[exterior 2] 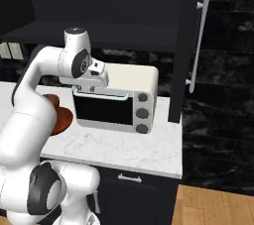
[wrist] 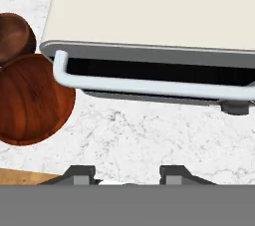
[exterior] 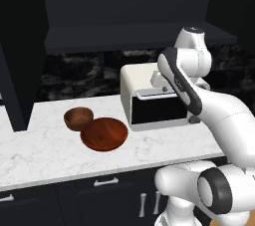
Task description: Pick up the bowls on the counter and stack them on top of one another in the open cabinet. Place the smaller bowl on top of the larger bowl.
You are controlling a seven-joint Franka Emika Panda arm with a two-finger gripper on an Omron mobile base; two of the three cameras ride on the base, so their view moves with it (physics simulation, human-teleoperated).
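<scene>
The smaller bowl (exterior: 78,117), dark brown and deep, sits on the white marble counter (exterior: 40,150). The larger bowl (exterior: 104,133), wide and reddish-brown, touches it on the near right. Both lie at the left edge of the hand view: the smaller bowl (wrist: 15,36) and the larger bowl (wrist: 32,100). My gripper (wrist: 127,175) hangs over the front of the toaster oven, to the right of the bowls. It is open, with nothing between its fingers. The open cabinet's dark shelf (exterior: 124,38) runs above the counter, and I see nothing on it.
A cream toaster oven (exterior: 149,105) with a silver handle (wrist: 149,86) stands on the counter right of the bowls. An open black cabinet door (exterior 2: 191,45) with a long handle rises at the counter's right end. Dark base cabinets (exterior: 105,182) are below.
</scene>
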